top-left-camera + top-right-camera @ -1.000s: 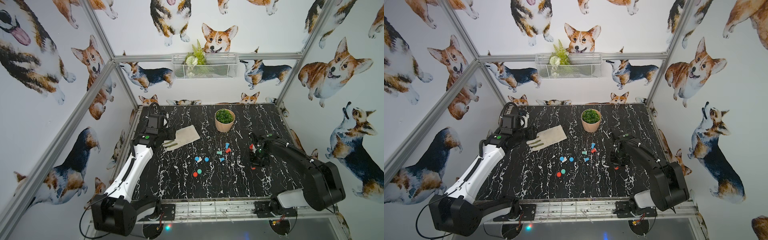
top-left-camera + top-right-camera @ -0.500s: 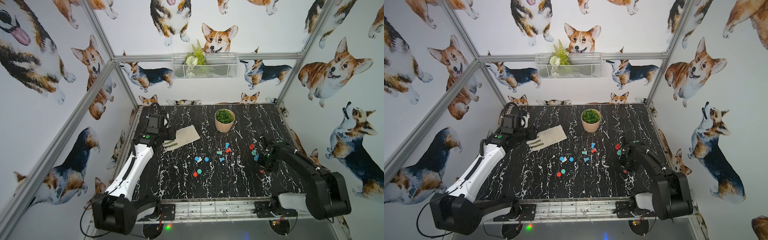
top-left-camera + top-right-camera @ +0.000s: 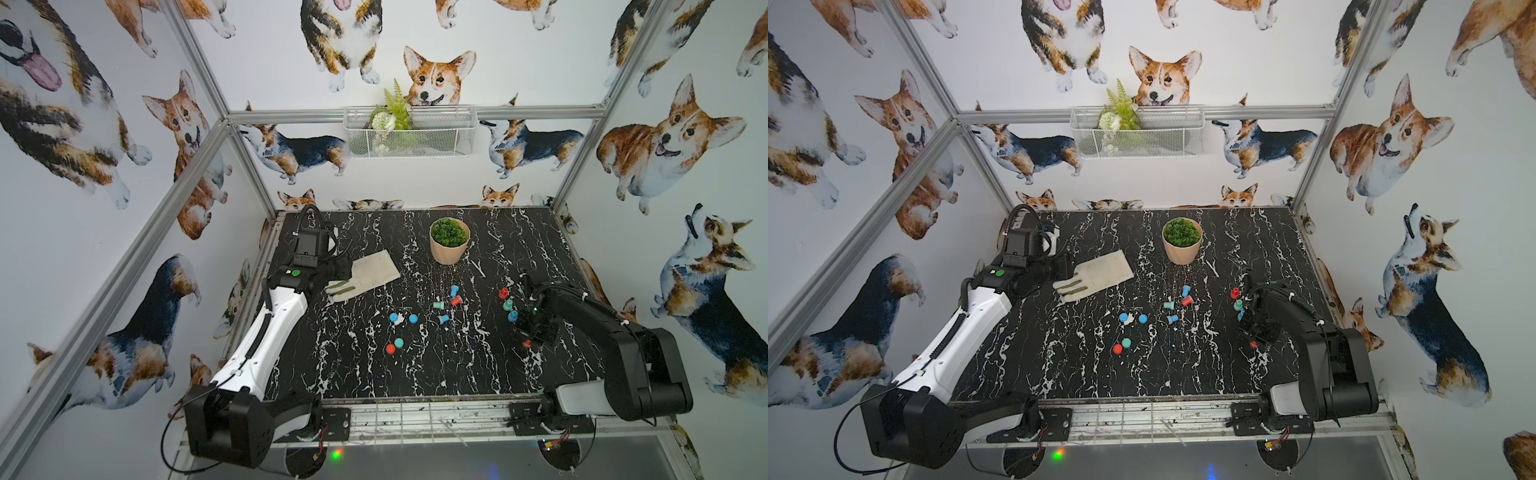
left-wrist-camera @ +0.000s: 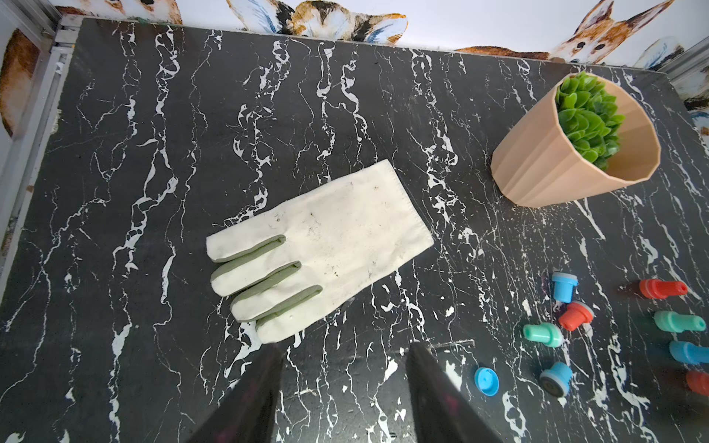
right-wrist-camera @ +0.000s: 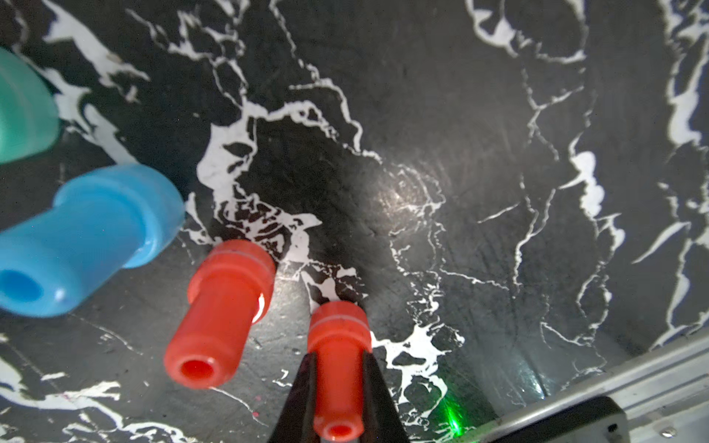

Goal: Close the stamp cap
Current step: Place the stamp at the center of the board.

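Note:
My right gripper (image 5: pixel 339 354) is shut on a red stamp (image 5: pixel 339 333) with a cap on its end, held low over the table at the front right (image 3: pixel 527 343). Beside it stand another red stamp (image 5: pixel 222 310), a blue stamp (image 5: pixel 88 237) and a green stamp (image 5: pixel 19 111). In both top views this row runs back from the gripper: blue (image 3: pixel 513 316), green (image 3: pixel 507 306), red (image 3: pixel 503 293). Loose caps lie mid-table: two blue (image 3: pixel 393 318) (image 3: pixel 413 318), one green (image 3: pixel 399 343), one red (image 3: pixel 390 348). My left gripper (image 4: pixel 343 351) is open and holds nothing.
Several more small stamps (image 3: pixel 454 289) lie in a cluster at mid-table. A white glove (image 3: pixel 365 274) lies just beyond the left gripper. A beige pot with a green plant (image 3: pixel 449 240) stands at the back. The table's metal front rail (image 5: pixel 614 372) runs close by the right gripper.
The right arm has moved toward the front right with the red stamp in its grip, uncovering the row of stamps. The left arm has stayed still.

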### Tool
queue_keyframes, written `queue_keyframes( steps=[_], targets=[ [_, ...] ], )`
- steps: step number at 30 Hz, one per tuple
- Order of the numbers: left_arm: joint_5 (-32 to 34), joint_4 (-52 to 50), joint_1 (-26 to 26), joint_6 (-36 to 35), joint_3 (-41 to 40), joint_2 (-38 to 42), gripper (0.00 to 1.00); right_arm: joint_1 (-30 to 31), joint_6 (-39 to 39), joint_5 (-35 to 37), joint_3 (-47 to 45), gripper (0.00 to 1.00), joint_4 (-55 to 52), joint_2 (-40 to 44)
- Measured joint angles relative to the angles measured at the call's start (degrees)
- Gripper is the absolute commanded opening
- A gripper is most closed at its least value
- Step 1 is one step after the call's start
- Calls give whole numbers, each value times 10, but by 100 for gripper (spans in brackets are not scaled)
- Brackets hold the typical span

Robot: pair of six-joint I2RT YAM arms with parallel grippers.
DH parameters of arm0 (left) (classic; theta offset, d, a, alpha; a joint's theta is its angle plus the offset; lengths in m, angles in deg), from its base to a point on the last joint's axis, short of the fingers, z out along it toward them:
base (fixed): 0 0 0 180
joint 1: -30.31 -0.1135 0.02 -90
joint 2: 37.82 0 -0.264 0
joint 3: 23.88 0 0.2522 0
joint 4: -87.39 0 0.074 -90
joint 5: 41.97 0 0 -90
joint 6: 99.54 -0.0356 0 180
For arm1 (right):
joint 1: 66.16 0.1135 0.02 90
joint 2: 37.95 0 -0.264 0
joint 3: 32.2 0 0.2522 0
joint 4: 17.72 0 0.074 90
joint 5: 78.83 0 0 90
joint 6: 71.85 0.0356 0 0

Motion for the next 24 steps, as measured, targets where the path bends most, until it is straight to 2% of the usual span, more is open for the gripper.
queue_keyframes(
  steps=[14,18,24],
  targets=[
    [0,0,0,0,1,-8,56,-2,4,-27,-10,0,0,37],
    [0,0,0,0,1,-8,56,-3,4,-35,-17,4,4,25],
    [0,0,0,0,2,-8,56,-4,4,-38,-19,16,9,24]
  ],
)
